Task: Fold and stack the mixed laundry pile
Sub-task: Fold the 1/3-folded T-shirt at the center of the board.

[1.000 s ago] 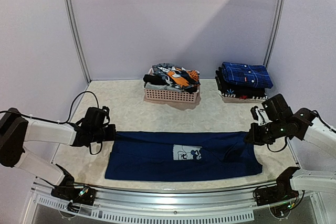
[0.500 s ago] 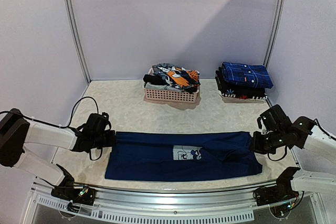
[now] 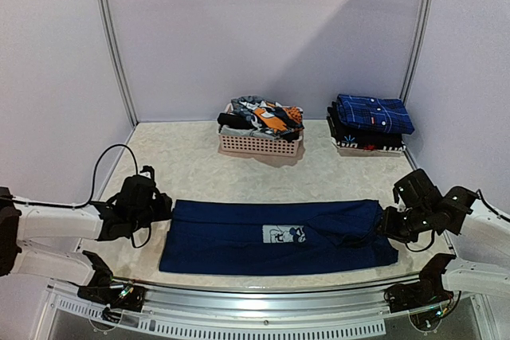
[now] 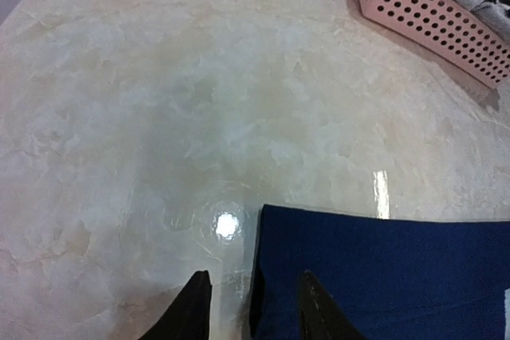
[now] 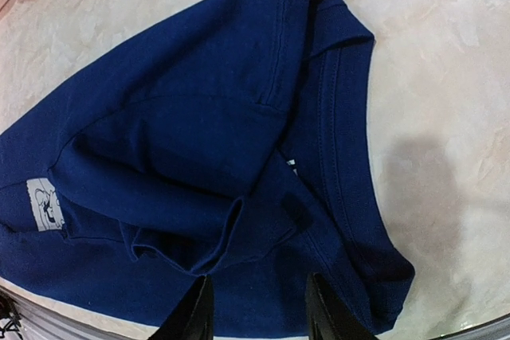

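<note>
**Navy T-shirt laid out between two parted pairs of jaws**

The marbled cream worktop [image 3: 199, 169] carries everything shown. The largest item on it is the navy T-shirt [image 3: 271, 238], folded into a long flat band that runs from the left jaws to the right jaws along the near edge.

The left jaws stand narrowly parted and clamp nothing. In the left wrist view, the shirt's corner edge lies in the gap between the two dark fingers [image 4: 194, 308]. Whether either finger touches the cloth cannot be told.

The right jaws are likewise parted and empty, with their fingers [image 5: 199, 312] above the collar end of the shirt. A sleeve lies doubled over just ahead of them.

Well beyond the right jaws, at the far edge, sits a folded stack [image 3: 370, 123] topped by a blue checked garment.

Beyond the midpoint between the two pairs of jaws stands the pale pink basket [image 3: 260, 146]. It holds the mixed laundry pile [image 3: 267, 115] of orange, black and grey pieces.

The smallest feature is the pale cartoon print [image 3: 284, 234], roughly midway between the jaws on the shirt's upper face.
</note>
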`<state>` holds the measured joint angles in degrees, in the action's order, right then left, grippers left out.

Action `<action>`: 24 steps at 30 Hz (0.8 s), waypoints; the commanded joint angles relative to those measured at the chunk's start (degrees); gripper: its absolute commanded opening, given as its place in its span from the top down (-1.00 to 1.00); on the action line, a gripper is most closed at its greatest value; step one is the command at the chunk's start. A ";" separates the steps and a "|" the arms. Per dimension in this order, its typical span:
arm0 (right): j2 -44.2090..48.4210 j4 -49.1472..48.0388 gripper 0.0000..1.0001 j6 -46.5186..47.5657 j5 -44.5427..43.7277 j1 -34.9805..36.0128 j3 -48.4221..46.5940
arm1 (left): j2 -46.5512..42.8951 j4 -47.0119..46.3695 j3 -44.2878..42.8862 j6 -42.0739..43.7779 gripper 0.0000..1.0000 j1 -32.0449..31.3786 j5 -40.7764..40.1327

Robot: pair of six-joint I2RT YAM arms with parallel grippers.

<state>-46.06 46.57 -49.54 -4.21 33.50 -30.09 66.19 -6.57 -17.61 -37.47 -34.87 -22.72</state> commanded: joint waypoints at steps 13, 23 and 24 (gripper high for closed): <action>-8.90 -16.73 0.20 3.04 -2.75 2.10 -4.56 | 8.61 -3.77 -12.17 13.02 0.37 -1.37 6.96; -20.69 -21.79 0.28 2.21 0.39 3.82 -3.88 | 26.54 -3.18 -24.12 17.50 0.46 -6.28 16.19; -20.52 -21.17 0.28 2.30 -0.47 3.82 -4.10 | 27.39 -3.08 -25.31 18.82 0.46 -7.86 17.01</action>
<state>-65.78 26.52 -47.31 -4.47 36.42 -33.91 90.83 -9.56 -39.57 -22.63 -38.30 -10.50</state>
